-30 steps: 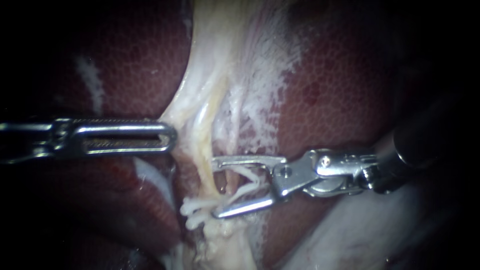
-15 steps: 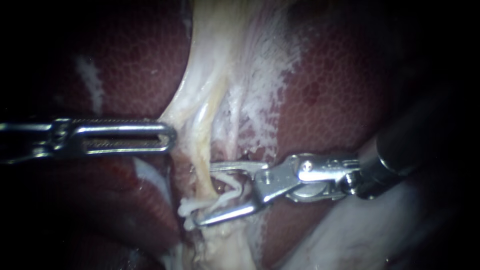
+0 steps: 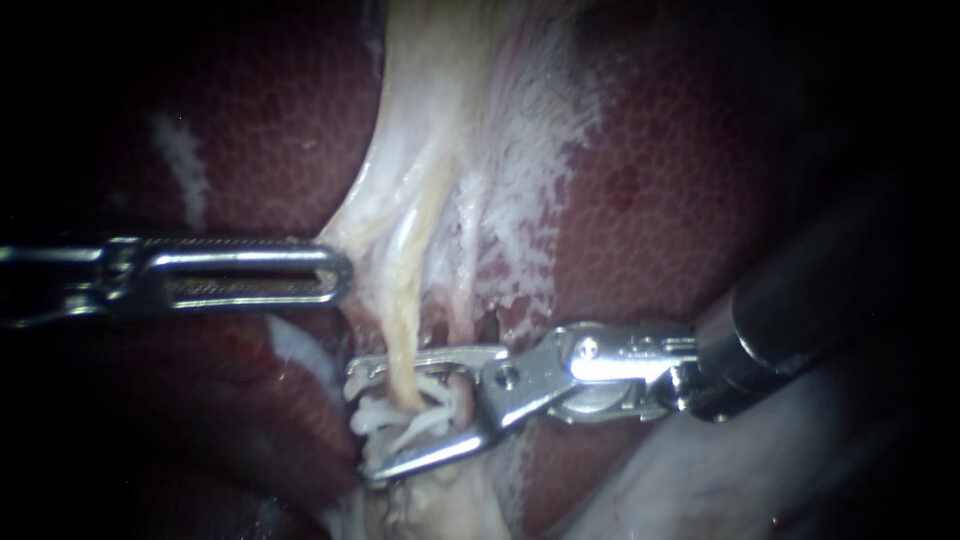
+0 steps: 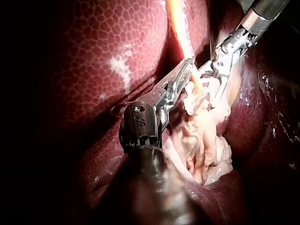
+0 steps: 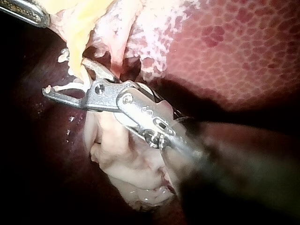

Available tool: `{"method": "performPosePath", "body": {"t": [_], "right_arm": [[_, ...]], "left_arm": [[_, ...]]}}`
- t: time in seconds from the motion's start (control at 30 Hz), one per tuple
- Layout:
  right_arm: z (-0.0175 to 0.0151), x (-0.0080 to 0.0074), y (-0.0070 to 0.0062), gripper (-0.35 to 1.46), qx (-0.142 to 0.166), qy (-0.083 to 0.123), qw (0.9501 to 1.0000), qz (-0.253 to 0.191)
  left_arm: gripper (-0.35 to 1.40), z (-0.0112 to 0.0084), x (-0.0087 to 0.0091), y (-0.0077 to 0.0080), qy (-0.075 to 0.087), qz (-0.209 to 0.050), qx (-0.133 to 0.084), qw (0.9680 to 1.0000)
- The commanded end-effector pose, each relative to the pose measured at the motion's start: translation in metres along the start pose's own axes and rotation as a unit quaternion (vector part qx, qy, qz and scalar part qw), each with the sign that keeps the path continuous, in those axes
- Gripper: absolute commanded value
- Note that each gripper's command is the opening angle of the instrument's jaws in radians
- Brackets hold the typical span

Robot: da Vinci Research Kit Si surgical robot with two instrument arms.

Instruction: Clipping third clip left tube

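A pale yellowish tube (image 3: pixel 408 290) runs down from the white tissue between the dark red liver lobes (image 3: pixel 660 190). My right instrument (image 3: pixel 362 420) comes in from the right, its jaws open and straddling the tube, one on each side. White clips (image 3: pixel 385 422) sit on the tube in the gap between the jaws. My left instrument (image 3: pixel 345 275) lies level from the left, its slotted jaws shut on the edge of the pale tissue (image 3: pixel 365 240) beside the tube. In the right wrist view the open jaws (image 5: pixel 65 77) reach around the tube (image 5: pixel 82 75).
Liver surrounds the field on both sides. A lump of pale, frayed tissue (image 4: pixel 206 140) hangs below the clipped spot, below my right instrument's lower jaw. Whitish membrane (image 3: pixel 520 150) fans out over the right lobe above my right instrument.
My right instrument has slid leftward and slightly down, so its open jaws now span the tube where they were beside it. The left instrument has held still.
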Motion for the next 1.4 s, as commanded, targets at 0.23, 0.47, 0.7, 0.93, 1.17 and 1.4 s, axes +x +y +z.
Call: {"method": "performPosePath", "body": {"t": [0.23, 0.47, 0.7, 0.93, 1.17, 1.4], "right_arm": [[-0.0013, 0.0024, 0.0017, 0.55, 0.001, 0.005, 1.0000, 0.008], [-0.0016, 0.0036, 0.0030, 0.54, 0.001, 0.007, 0.9999, 0.013], [-0.0012, 0.0038, 0.0035, 0.52, -0.001, 0.008, 0.9999, 0.013], [-0.0025, 0.0034, 0.0040, -0.35, 0.003, 0.010, 0.9983, 0.058], [-0.0033, 0.0029, 0.0051, -0.35, 0.001, 0.010, 0.9983, 0.058], [-0.0032, 0.0028, 0.0049, -0.35, 0.002, 0.010, 0.9983, 0.057]], "left_arm": [[-0.35, 0.0000, 0.0001, 0.0000, 0.000, 0.000, 0.000, 1.0000], [-0.35, 0.0000, 0.0001, 0.0000, 0.000, 0.000, 0.000, 1.0000], [-0.35, -0.0001, 0.0001, 0.0000, 0.000, 0.000, 0.000, 1.0000], [-0.35, -0.0001, 0.0002, 0.0001, 0.000, 0.001, 0.000, 1.0000], [-0.35, 0.0000, 0.0002, 0.0001, 0.000, 0.001, 0.000, 1.0000], [-0.35, 0.0000, 0.0002, 0.0001, 0.000, 0.001, 0.000, 1.0000]]}}
